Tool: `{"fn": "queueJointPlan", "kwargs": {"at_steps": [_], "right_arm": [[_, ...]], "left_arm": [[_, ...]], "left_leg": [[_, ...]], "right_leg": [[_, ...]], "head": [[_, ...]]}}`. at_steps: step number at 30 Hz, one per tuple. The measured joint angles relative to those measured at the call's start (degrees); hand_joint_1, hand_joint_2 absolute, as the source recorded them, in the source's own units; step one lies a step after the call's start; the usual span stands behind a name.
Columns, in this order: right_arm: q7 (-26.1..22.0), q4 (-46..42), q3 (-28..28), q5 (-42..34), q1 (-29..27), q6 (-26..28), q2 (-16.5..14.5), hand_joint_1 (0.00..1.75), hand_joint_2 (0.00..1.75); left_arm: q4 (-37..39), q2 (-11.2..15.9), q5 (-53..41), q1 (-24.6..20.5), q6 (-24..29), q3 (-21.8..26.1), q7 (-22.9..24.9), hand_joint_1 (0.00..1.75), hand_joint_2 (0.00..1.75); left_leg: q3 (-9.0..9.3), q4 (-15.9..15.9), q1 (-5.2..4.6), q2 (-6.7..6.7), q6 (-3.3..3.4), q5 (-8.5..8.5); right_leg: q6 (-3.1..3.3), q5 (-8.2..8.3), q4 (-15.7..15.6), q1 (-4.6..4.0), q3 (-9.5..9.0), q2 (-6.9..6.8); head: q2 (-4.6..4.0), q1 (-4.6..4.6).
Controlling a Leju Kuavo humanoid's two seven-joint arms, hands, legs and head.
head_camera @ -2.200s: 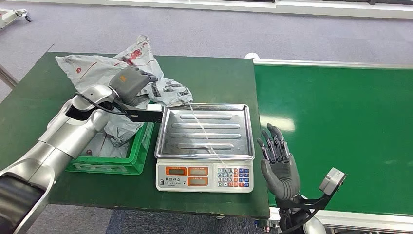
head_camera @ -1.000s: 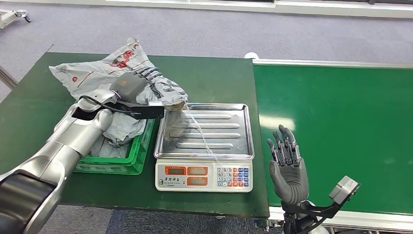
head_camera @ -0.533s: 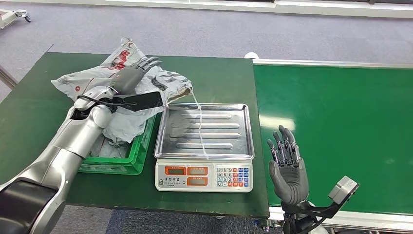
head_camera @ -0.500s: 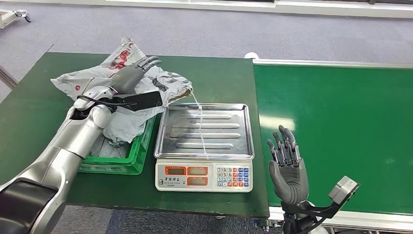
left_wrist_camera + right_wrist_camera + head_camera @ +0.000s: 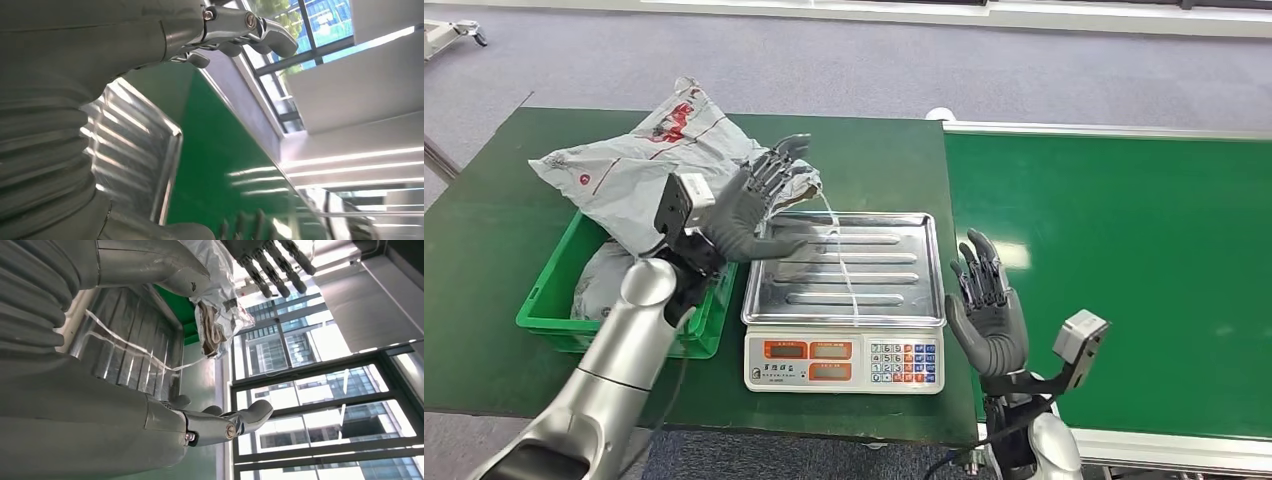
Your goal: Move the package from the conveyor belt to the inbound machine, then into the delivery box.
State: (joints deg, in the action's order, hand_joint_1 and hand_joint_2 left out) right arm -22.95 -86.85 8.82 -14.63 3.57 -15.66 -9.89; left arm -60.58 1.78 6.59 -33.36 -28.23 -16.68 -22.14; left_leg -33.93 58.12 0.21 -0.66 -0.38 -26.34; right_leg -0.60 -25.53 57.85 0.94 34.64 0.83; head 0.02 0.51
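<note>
From the head view, the crumpled grey package (image 5: 639, 170) lies partly in the green crate (image 5: 554, 310) beside the scale tray (image 5: 844, 265). The left hand (image 5: 759, 205) and right hand (image 5: 984, 310) both hold nothing, fingers spread. The right wrist view shows the package's torn end (image 5: 215, 320).

A dark green table (image 5: 484, 230) stands on a grey carpeted floor (image 5: 874, 60). At the far left edge of the head view sits part of a white wheeled frame (image 5: 449, 30), possibly a cart. The wrist views show large windows (image 5: 300, 390) and lit ceiling strips (image 5: 350, 160).
</note>
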Motion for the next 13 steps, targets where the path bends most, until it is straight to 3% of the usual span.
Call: {"fn": "queueJointPlan", "kwargs": {"at_steps": [7,11,13], "right_arm": [[-0.2,3.7,1.2,0.0,2.2,0.2,0.2,0.00,1.75],[-0.3,4.5,1.3,-0.2,2.6,0.3,0.3,0.00,1.75],[-0.4,5.0,1.5,-0.4,2.7,0.5,0.3,0.00,1.75]], "left_arm": [[-1.0,-2.6,1.8,2.8,0.5,-0.1,-0.6,0.00,1.75],[-1.2,-3.6,2.7,3.7,0.6,-0.1,0.1,0.00,0.00],[-1.3,-4.9,3.7,5.0,1.2,0.0,0.6,0.00,0.00]], "left_leg": [[-0.02,0.0,0.02,-0.03,-0.02,0.01],[-0.01,0.0,0.03,-0.02,-0.01,0.00],[-0.01,0.0,0.02,-0.03,0.02,-0.02]], "right_leg": [[0.01,-0.01,0.0,-0.11,0.02,-0.02],[0.00,-0.03,0.0,-0.08,0.02,-0.02],[-0.05,-0.06,0.0,-0.03,0.00,-0.03]], "head": [[0.00,0.01],[0.00,0.02],[0.00,0.02]]}}
